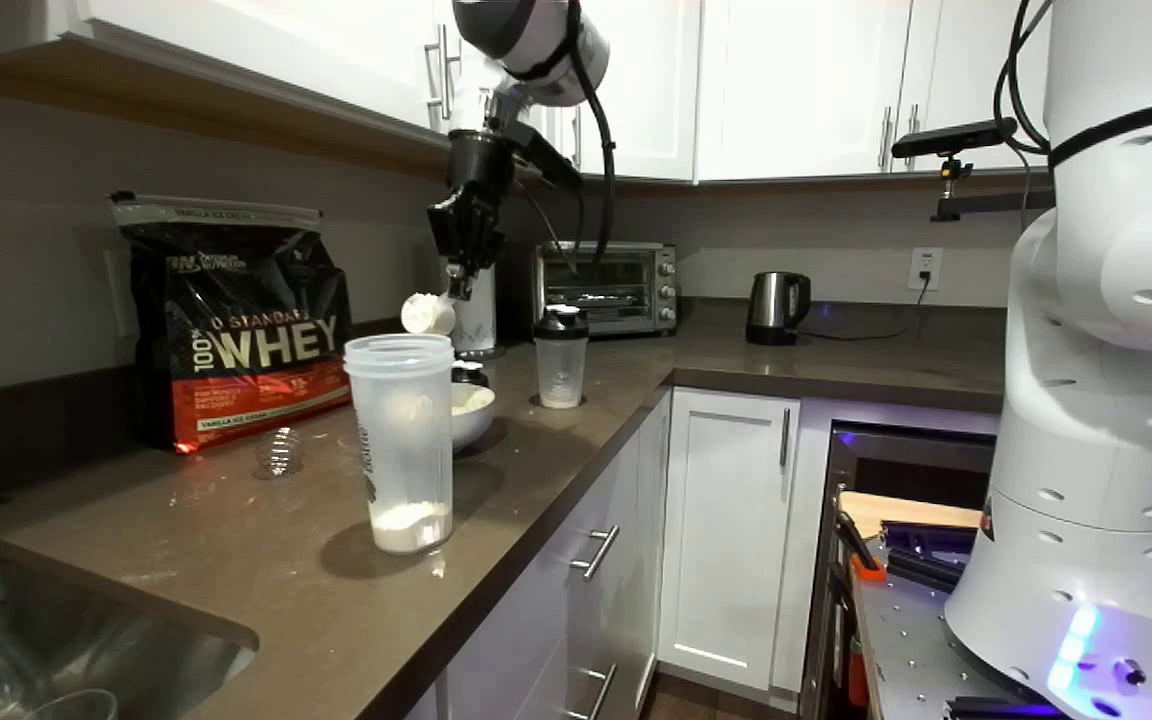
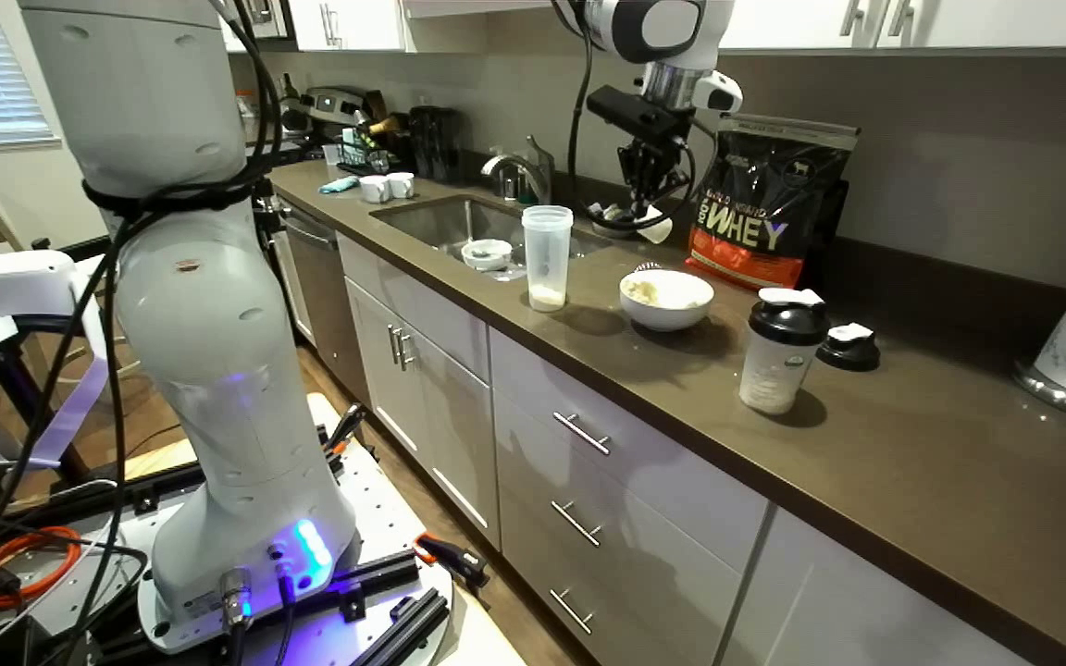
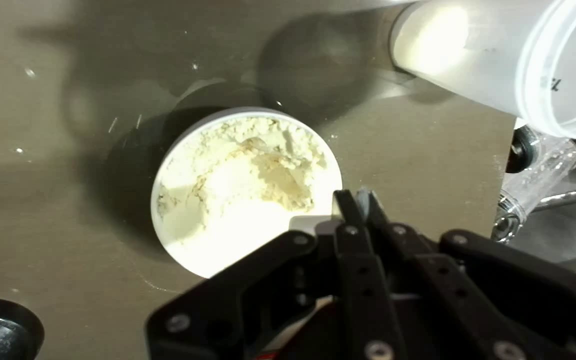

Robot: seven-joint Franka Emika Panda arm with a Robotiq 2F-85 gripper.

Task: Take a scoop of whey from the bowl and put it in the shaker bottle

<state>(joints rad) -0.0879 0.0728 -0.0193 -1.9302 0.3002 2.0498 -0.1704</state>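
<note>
The arm (image 2: 209,314) is mounted on a platform (image 2: 385,490) beside the desk (image 1: 276,560), its lower links rising almost straight up; the stretch between these and the wrist (image 1: 561,60) is cut off by the top edge in both exterior views. The wrist is carried out over the desk, and the fingers (image 3: 354,245) below it are pointed downward. In the wrist view they are seen drawn close together, and the scoop (image 1: 428,315) is gripped at their tips. It is held in the air, above the desk, with its cup set to one side of the fingertips. Whether it is filled cannot be told with certainty. In an exterior view it is seen between the shaker bottle (image 2: 548,250) and the upright black bag (image 2: 769,194). The bowl (image 2: 667,319) is set on the desk, and in the wrist view its near rim is partly covered by the fingers. Pale whey (image 3: 228,185) is contained in it. The shaker bottle is stood upright near the bowl, with powder settled at its bottom.
</note>
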